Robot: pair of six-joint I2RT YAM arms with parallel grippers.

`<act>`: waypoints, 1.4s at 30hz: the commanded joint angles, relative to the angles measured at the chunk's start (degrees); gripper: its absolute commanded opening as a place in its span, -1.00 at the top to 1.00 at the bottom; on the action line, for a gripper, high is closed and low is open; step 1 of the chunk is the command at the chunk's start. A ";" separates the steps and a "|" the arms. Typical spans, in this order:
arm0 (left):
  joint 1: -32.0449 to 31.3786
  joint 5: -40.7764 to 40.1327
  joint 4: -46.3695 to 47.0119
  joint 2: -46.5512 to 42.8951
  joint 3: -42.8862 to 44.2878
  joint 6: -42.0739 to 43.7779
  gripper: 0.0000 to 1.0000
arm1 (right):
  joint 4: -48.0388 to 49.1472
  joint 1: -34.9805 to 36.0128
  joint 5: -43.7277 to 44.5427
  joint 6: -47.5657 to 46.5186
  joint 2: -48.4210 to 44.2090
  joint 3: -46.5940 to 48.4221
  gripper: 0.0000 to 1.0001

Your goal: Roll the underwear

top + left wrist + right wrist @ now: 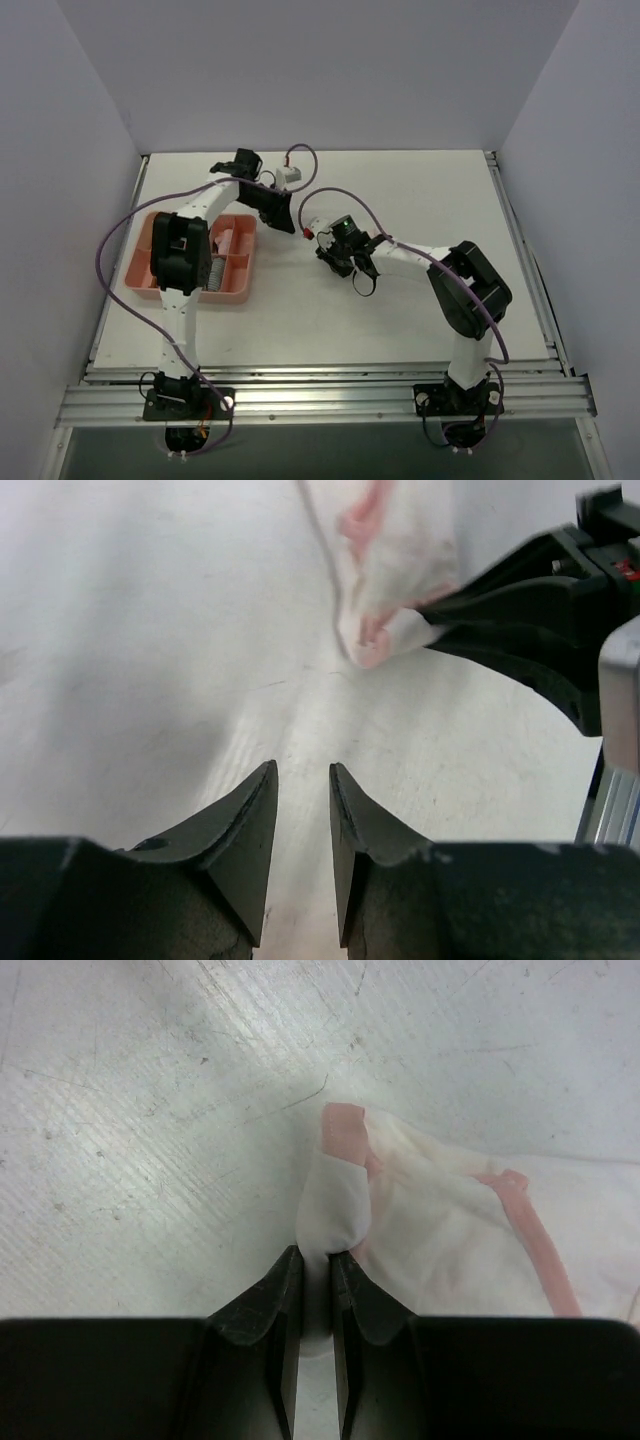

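Observation:
The underwear (440, 1220) is a thin white garment with pink edge trim, lying crumpled on the white table. My right gripper (316, 1260) is shut on a fold at its near edge. In the left wrist view the underwear (400, 570) is at the top, with the right gripper's black fingers (500, 605) pinching its lower corner. My left gripper (303, 775) is a little open and empty, just short of the garment, above bare table. In the top view the underwear (314, 224) lies under the right gripper (323, 241), mostly hidden by it.
A pink compartment tray (240, 218) holding rolled garments stands at the left, under the left arm. A purple cable (340, 195) arcs over the table behind the grippers. The table's right edge has a metal rail (520, 230).

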 commanded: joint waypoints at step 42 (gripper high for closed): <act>-13.74 -11.09 5.46 -11.25 -16.17 32.45 0.07 | 14.63 -16.57 -53.59 29.36 20.22 -1.84 1.00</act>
